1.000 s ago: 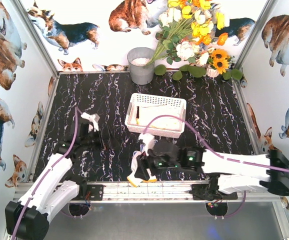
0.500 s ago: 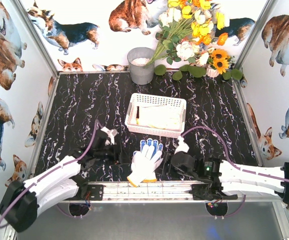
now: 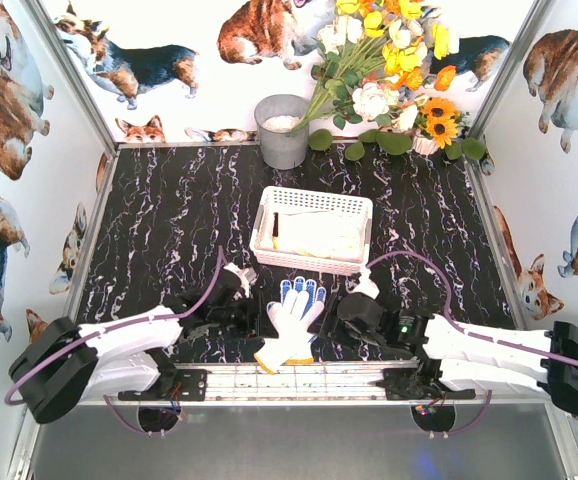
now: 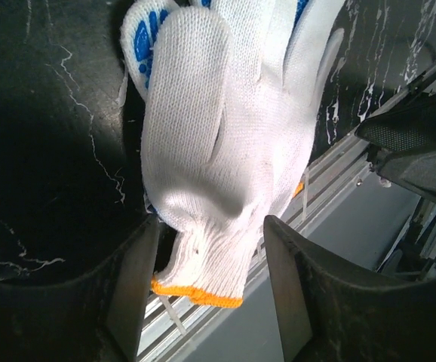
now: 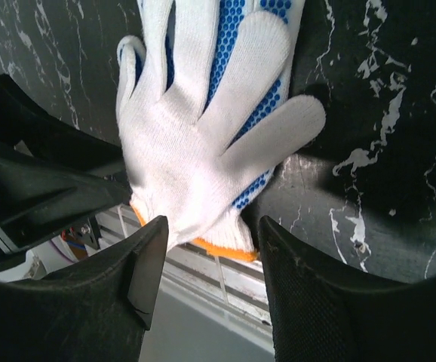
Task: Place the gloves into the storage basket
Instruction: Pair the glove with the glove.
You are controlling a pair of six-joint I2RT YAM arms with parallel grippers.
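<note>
A stack of cream-white gloves (image 3: 291, 318), the top one's back up and blue dots on the ones beneath, lies flat near the table's front edge, orange cuffs toward the rail. My left gripper (image 3: 247, 312) is at its left side and my right gripper (image 3: 341, 315) at its right. In the left wrist view the gloves (image 4: 218, 136) have their cuff between the jaws of the left gripper (image 4: 210, 222), with a gap on the right. In the right wrist view the right gripper (image 5: 212, 222) straddles the cuff of the gloves (image 5: 195, 143), open. The storage basket (image 3: 314, 197) stands behind, holding other gloves (image 3: 321, 240).
A grey metal bucket (image 3: 282, 130) and a bunch of flowers (image 3: 389, 70) stand at the back wall. The aluminium rail (image 3: 299, 380) runs along the near edge just under the cuffs. Each wrist view shows the other arm close by: right arm (image 4: 422, 143), left arm (image 5: 29, 188).
The right gripper let the gloves down flat and drew back to the right. The left arm swung in from the left to the gloves. Both jaws narrowed.
</note>
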